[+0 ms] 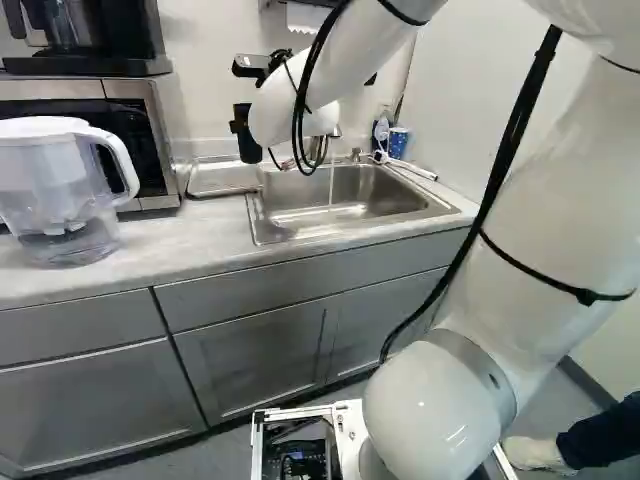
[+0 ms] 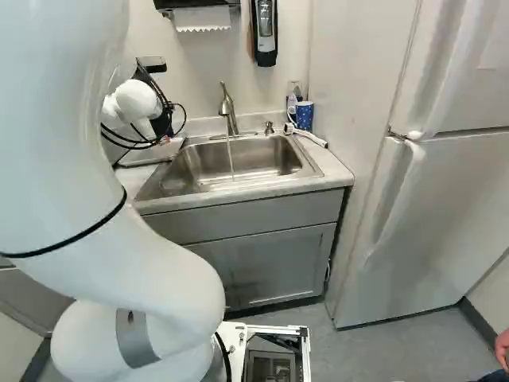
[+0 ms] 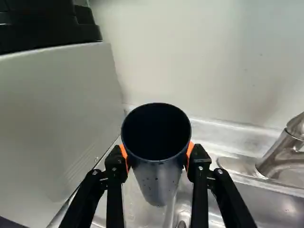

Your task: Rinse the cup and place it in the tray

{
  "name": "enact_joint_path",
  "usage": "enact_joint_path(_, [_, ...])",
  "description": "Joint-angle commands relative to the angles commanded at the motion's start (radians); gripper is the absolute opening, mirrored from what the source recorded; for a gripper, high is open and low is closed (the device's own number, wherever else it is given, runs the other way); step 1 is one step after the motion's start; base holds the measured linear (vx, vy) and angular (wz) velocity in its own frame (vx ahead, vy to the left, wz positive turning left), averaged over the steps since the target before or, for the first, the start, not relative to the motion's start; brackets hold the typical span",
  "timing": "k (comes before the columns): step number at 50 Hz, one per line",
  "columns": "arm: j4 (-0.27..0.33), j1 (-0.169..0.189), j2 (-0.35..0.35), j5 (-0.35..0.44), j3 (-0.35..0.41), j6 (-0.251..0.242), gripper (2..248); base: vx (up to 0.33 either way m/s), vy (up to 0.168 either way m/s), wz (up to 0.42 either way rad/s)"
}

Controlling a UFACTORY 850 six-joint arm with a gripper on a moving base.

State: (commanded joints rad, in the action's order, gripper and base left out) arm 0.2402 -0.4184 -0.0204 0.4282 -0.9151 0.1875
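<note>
At the end of my raised arm, the black gripper [image 1: 244,134] is partly visible left of the faucet in the left base view. In the wrist view the gripper [image 3: 157,159] is shut on the dark cup [image 3: 156,183], with an orange pad at either side. The cup's open mouth faces the camera, and small drops or specks show on its outer wall. Beyond and below it lies the metal tray [image 3: 135,209], beside the sink [image 2: 179,171]. A thin stream of water falls from the faucet [image 2: 228,111] into the basin.
A microwave [image 1: 150,125] stands close beside the tray, with a black appliance [image 1: 85,65] on top. In front of them is a water pitcher [image 1: 60,190]. A blue cup [image 2: 304,116] stands behind the sink's corner; a fridge [image 2: 429,199] is at the right.
</note>
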Motion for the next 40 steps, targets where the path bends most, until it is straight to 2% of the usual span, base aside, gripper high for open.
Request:
enact_joint_path(16, [0.0, -0.031, -0.081, 0.007, -0.054, 0.0, 126, 0.0, 0.0, 0.0])
enact_joint_path(40, [-0.006, -0.032, -0.116, 0.086, -0.04, 0.0, 126, 0.0, 0.0, 0.0])
